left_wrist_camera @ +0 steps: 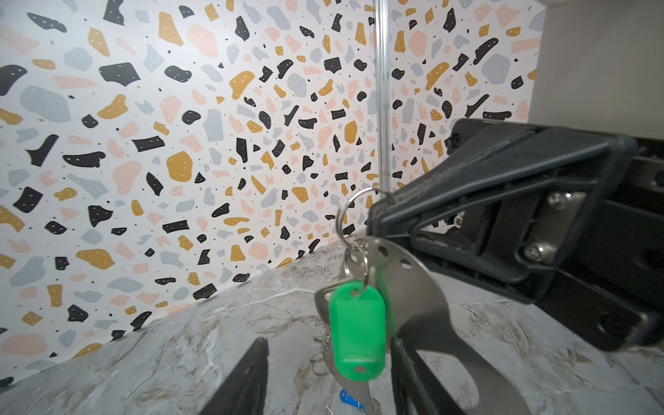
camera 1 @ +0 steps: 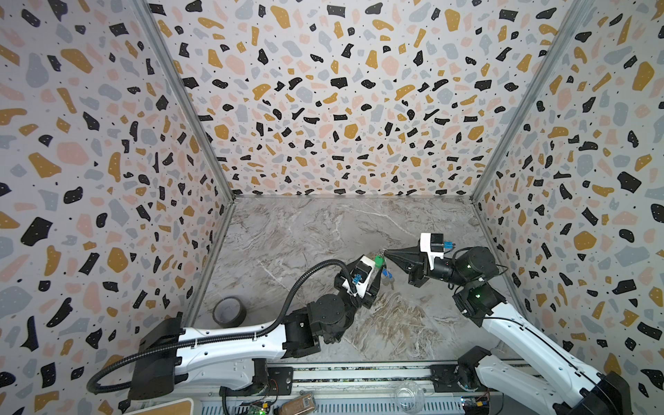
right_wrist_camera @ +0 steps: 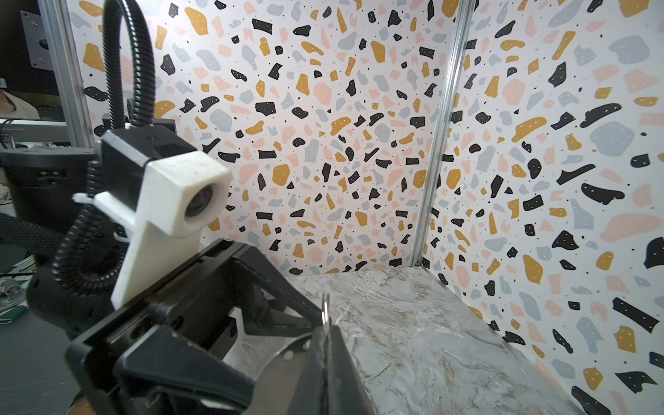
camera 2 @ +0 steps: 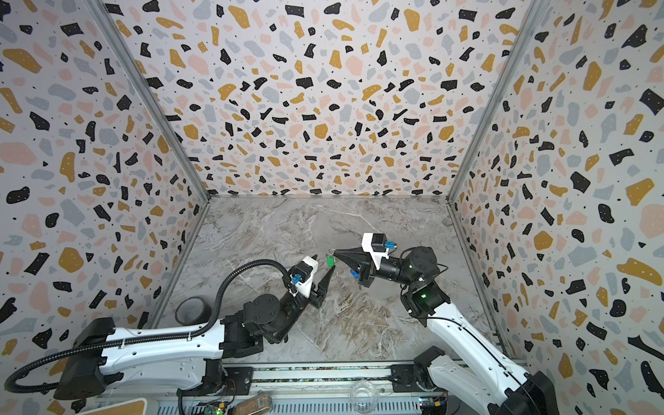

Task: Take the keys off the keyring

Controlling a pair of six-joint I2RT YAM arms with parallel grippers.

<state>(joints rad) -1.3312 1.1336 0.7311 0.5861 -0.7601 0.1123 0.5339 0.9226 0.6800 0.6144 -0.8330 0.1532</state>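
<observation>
My right gripper (camera 1: 385, 253) (right_wrist_camera: 325, 328) is shut on a thin metal ring link (left_wrist_camera: 339, 219) of the keyring, holding it above the marble floor. From the ring hang the keyring's flat grey curved loop (left_wrist_camera: 413, 287), a key with a green tag (left_wrist_camera: 357, 330) (camera 1: 378, 259) (camera 2: 330, 261), and lower down a blue tag (left_wrist_camera: 346, 399) (camera 1: 386, 273). The green-tagged key's toothed blade (left_wrist_camera: 328, 346) shows behind its tag. My left gripper (left_wrist_camera: 328, 381) (camera 2: 323, 267) is open, and the green tag hangs between its fingers, close to one of them.
A dark roll of tape (camera 1: 229, 312) (camera 2: 192, 310) lies on the marble floor (camera 1: 323, 233) near the left wall. Patterned walls close in the left, back and right sides. The two arms meet tip to tip at mid-floor.
</observation>
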